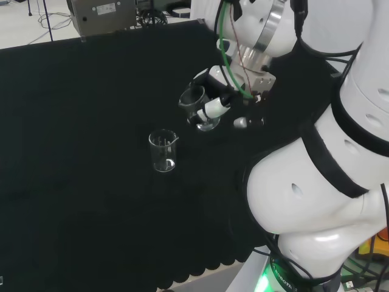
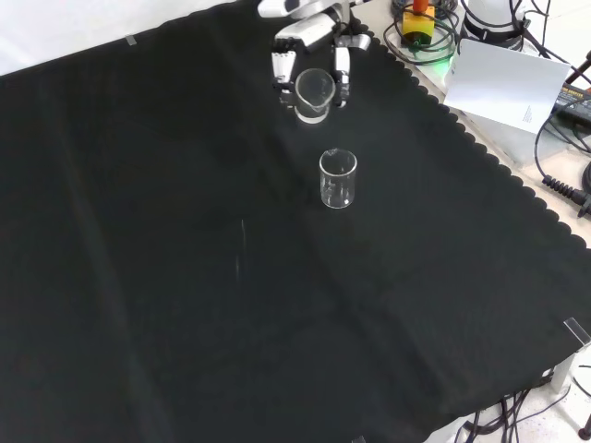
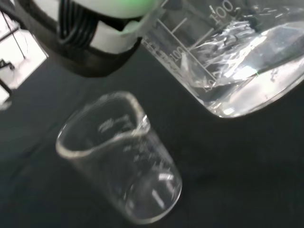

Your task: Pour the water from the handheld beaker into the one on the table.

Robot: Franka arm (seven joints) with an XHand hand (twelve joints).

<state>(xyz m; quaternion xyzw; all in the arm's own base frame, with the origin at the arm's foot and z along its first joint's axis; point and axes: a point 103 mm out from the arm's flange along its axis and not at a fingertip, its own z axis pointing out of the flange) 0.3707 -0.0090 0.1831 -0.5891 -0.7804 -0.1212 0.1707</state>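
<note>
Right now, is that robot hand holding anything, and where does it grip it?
Yes: the hand holds a clear beaker by its side wall, fingers curled round it, near the beaker on the cloth.

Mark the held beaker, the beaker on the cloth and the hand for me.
Held beaker [image 2: 314, 92], front view, on its glass wall between the fingers.
Table beaker [image 2: 337, 179], front view, on the middle of its clear wall.
Hand [image 1: 214, 107], head view, on a white finger curled round the held beaker.

handheld beaker: graduation marks, "100" legible twice | table beaker: markings unreadable
</note>
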